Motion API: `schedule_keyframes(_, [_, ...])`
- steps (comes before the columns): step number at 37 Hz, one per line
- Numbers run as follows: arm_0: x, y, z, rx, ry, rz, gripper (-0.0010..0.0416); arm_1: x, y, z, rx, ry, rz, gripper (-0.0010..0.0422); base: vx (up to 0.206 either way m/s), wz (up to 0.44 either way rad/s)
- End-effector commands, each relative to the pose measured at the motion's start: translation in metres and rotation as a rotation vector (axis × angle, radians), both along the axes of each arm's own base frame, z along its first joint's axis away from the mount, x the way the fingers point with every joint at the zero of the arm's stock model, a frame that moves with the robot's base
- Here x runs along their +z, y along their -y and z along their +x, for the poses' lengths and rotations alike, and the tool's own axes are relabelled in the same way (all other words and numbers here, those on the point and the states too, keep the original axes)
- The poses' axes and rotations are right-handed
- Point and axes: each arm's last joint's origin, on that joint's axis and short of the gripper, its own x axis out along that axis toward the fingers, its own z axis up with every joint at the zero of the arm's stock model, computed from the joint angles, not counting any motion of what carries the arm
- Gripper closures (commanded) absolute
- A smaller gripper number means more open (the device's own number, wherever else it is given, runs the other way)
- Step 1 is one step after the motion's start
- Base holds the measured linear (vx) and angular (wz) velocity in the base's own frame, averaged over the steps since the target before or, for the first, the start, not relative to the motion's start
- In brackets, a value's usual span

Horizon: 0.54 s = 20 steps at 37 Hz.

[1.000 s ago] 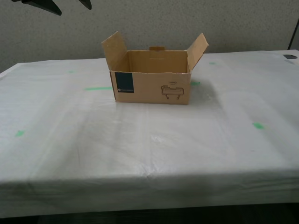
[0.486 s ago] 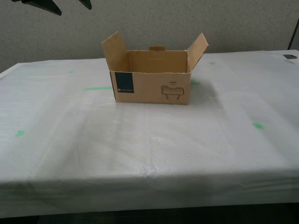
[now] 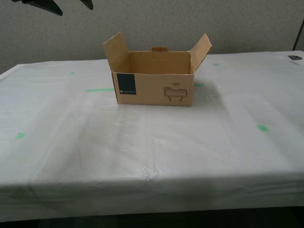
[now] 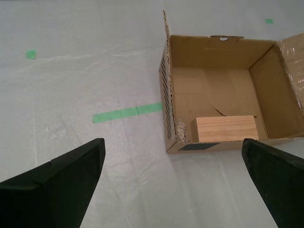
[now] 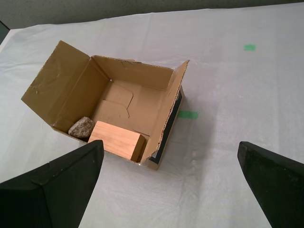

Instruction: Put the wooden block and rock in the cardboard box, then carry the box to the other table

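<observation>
My first gripper hangs with its two black fingers spread wide and nothing between them, looking down on the brown corrugated cardboard box from above and to one side. My second gripper is likewise spread wide and empty, poised over the carton's other side.

The pale tan rectangular wooden block lies flat on the floor of the box, tight against the front wall that carries the dark blue square label. The small lumpy beige-pink rock sits in the same box, touching or just beside one end of the block, in the corner under a raised side flap. In the second wrist view the block shows again along that front wall, with the rock only partly visible in the corner by it.

The box stands upright with both side flaps up, towards the far edge of the wide table with the wrinkled white sheet-like surface, well back from its near edge. A strip of green tape lies on the sheet just beside the box on the exterior view's left, and smaller green tape marks are scattered farther out. Two dark arm parts show in the exterior view's top left corner; I cannot tell which arm they belong to.
</observation>
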Motion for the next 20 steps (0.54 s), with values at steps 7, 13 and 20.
schedule_keyframes(7, [0.0004,0.0000,0.0000,-0.006,0.002,0.001,0.0012,0.0004,0.0002,0.0000,-0.005,0.003,-0.001,0.0018,0.000,0.000])
schedule_keyframes(13, [0.0004,0.0000,0.0000,-0.006,0.002,0.001,0.0012,0.0004,0.0002,0.0000,-0.005,0.003,-0.001,0.0018,0.000,0.000])
schedule_keyframes(20, [0.0004,0.0000,0.0000,-0.006,0.002,0.001,0.0012,0.0004,0.0001,0.0000,-0.004,0.003,-0.001,0.0018,0.000,0.000])
